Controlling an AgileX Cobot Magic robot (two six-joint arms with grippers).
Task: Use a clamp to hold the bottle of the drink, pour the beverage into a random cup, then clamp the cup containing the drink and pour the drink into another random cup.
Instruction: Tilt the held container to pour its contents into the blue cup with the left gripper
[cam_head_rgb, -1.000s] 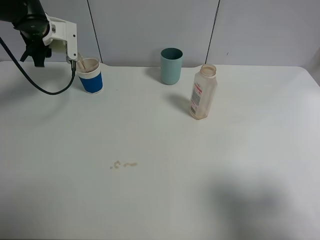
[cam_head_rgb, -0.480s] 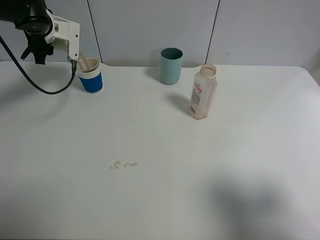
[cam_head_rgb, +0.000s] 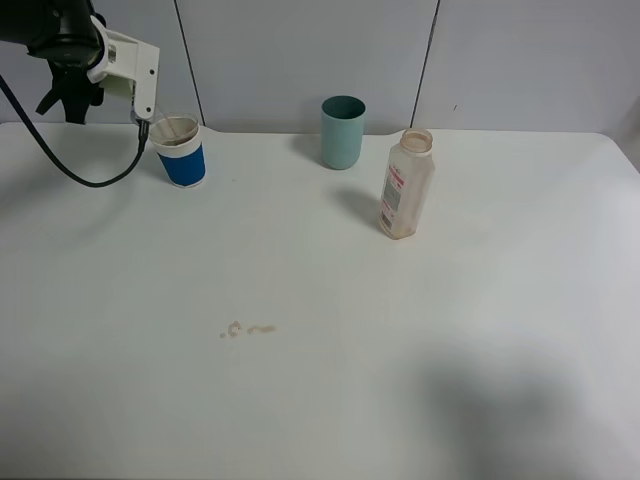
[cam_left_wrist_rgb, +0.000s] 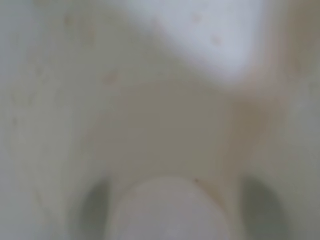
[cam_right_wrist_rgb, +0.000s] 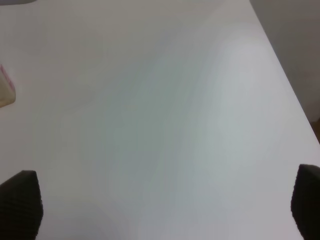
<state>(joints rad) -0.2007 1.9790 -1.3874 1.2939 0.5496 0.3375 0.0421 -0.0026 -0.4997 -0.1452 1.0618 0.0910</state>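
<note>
The pale yellow-green cup (cam_left_wrist_rgb: 165, 125) filled the left wrist view, blurred and very close, its mouth turned toward the camera, with a faint brownish tint on the inner wall and two dark smudges low down. It sat in the left gripper (cam_head_rgb: 140, 90), which was closed tight around it at the far left corner of the table (cam_head_rgb: 450, 330), raised and just beside the rim of the blue cup (cam_head_rgb: 181, 152). From the high camera the pale cup was mostly hidden behind the white gripper body, so how far it was tipped could not be told, nor whether any liquid was running out. The blue cup stood upright on the table with its white band and beige inside showing. Well apart to the right, a teal cup (cam_head_rgb: 343, 131) stood upright near the back edge, and the bottle (cam_head_rgb: 405, 185) stood upright in front of it and to the right, its wide neck open and a little brown tint at its base. A few small brown drops (cam_head_rgb: 245, 328) lay on the table nearer the front, left of centre. The right gripper (cam_right_wrist_rgb: 165, 205) was spread wide over bare table with nothing between its dark fingertips (cam_right_wrist_rgb: 20, 200), and only an edge of the bottle showed at the side of its view.
</note>
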